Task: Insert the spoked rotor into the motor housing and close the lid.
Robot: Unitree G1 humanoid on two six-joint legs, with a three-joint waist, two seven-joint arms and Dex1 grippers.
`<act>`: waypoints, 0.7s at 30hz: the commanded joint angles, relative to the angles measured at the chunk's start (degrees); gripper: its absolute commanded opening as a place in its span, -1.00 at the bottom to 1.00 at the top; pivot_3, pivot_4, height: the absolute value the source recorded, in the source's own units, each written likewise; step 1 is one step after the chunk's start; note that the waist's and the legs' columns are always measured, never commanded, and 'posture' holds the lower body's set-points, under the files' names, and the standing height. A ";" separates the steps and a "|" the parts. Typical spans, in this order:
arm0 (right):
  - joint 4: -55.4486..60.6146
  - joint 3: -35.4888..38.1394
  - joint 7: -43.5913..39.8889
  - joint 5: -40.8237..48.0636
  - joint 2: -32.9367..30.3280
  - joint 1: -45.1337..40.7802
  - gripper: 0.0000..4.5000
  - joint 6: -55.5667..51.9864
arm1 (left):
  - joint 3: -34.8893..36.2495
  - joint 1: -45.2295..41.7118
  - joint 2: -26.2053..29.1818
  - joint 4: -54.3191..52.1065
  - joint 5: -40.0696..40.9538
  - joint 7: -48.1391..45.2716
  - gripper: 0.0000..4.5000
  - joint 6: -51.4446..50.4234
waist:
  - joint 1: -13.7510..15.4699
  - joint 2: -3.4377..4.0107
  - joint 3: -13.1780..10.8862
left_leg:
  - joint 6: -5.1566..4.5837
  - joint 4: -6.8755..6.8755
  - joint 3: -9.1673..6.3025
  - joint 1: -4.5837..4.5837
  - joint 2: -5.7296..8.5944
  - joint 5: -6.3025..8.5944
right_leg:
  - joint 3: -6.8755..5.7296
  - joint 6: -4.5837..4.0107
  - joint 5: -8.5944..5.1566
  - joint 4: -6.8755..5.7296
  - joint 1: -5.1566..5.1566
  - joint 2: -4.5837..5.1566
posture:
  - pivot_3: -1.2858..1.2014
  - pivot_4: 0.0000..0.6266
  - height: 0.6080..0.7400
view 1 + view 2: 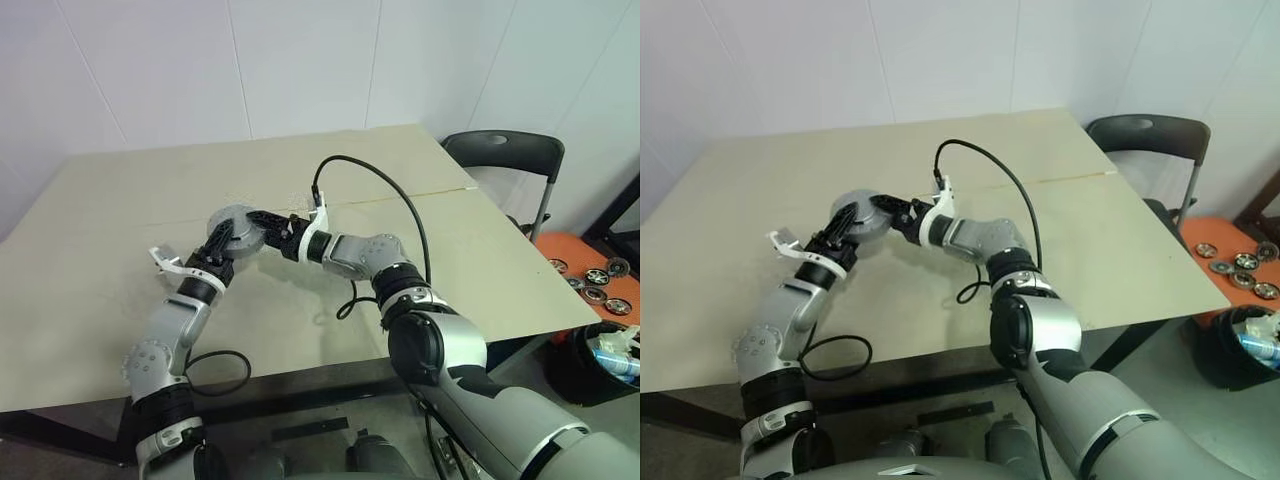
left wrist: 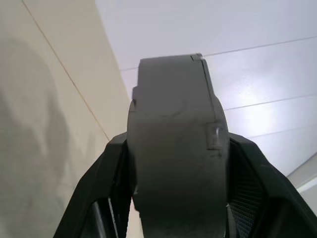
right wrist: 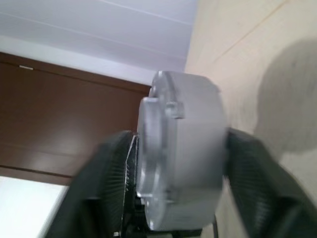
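Both grippers are meeting above the beige table's [image 1: 480, 250] open centre: left gripper [image 1: 222, 252] clamping the round silvery-grey motor housing [image 1: 232, 228]; right gripper [image 1: 268, 228] bracketing it, grip indeterminate.

arms: silver-grey shells, black joints | wrists: white collars | fingers [image 2: 257, 193]: black, ribbed pads | cables: black, looping

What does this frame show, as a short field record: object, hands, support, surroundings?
object: housing with lid on, held flat above the table
left hand: fingers either side of the housing, gripping it
right hand: fingers flank the housing, grip unclear
surroundings: chair past the table's right end; small parts on an orange surface
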State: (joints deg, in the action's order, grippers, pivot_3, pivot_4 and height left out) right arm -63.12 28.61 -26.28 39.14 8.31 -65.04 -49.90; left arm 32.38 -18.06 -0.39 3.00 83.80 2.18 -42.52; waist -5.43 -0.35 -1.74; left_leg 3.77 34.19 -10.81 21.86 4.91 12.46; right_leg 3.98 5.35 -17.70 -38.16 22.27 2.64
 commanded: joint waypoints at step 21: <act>10.11 -4.39 -8.03 3.86 3.27 -0.51 0.89 -5.80 | 8.96 -8.28 5.86 16.93 -16.97 -6.39 -0.06 31.88 | 0.03 -0.14 0.04 | 0.00 0.00 -0.04 0.10 0.03 0.00 | 0.00 0.01 0.01 0.00 0.10 0.02 | 0.03 -1.00 1.00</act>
State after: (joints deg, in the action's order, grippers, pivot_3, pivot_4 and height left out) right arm -57.11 24.51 -32.39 40.74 8.36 -65.04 -54.30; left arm 40.68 -24.88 3.83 20.65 67.99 -2.90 -12.78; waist -5.41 -0.49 -1.69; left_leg 3.77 34.21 -10.88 22.04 4.95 12.46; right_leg 3.96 5.37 -17.69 -38.16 22.43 2.67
